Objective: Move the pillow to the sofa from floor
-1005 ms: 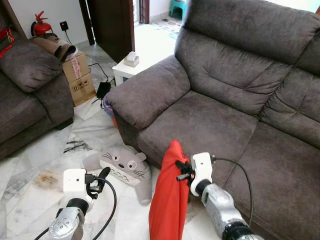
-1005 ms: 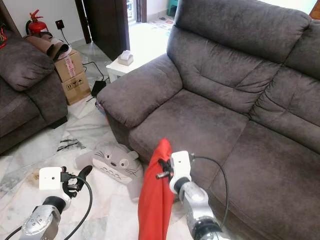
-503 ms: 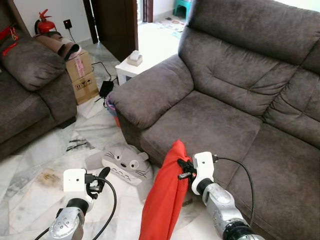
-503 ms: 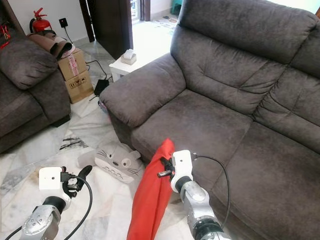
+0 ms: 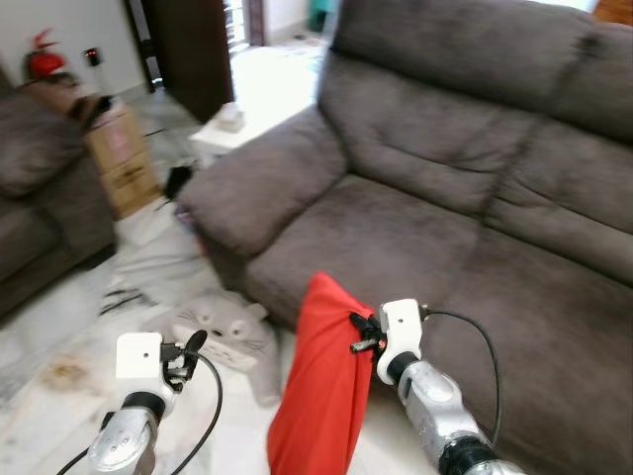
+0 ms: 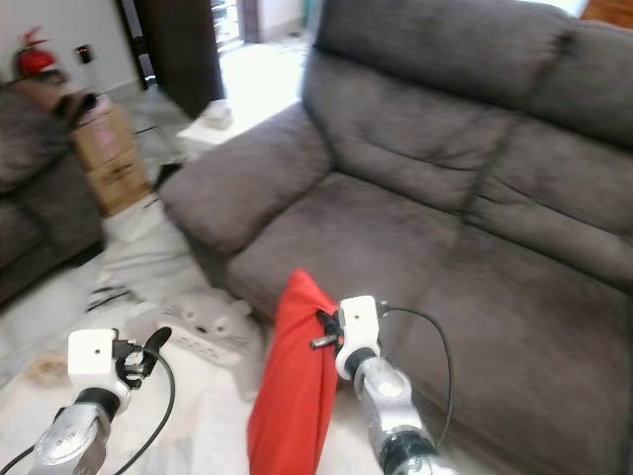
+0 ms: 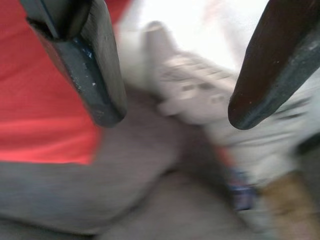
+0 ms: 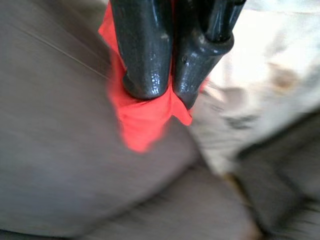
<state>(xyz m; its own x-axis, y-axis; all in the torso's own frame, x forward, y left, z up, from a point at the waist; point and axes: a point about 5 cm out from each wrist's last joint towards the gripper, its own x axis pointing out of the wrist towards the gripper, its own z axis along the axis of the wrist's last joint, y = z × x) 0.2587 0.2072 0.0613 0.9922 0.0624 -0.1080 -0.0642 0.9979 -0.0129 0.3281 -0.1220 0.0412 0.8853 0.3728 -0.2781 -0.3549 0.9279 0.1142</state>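
Hanging from the right gripper (image 5: 360, 334), whose jaws are clenched on its upper corner, the limp red fabric pillow (image 5: 318, 396) droops long-axis downward over the floor, just beside the front edge of the grey suede sofa (image 5: 415, 237). The left gripper (image 5: 188, 351) hovers with jaws released.

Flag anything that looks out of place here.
A grey cat-face pillow lies on the floor against the sofa front rather than on a seat. The red pillow dangles limp from the right gripper, pinched by one corner, beside the seat edge.
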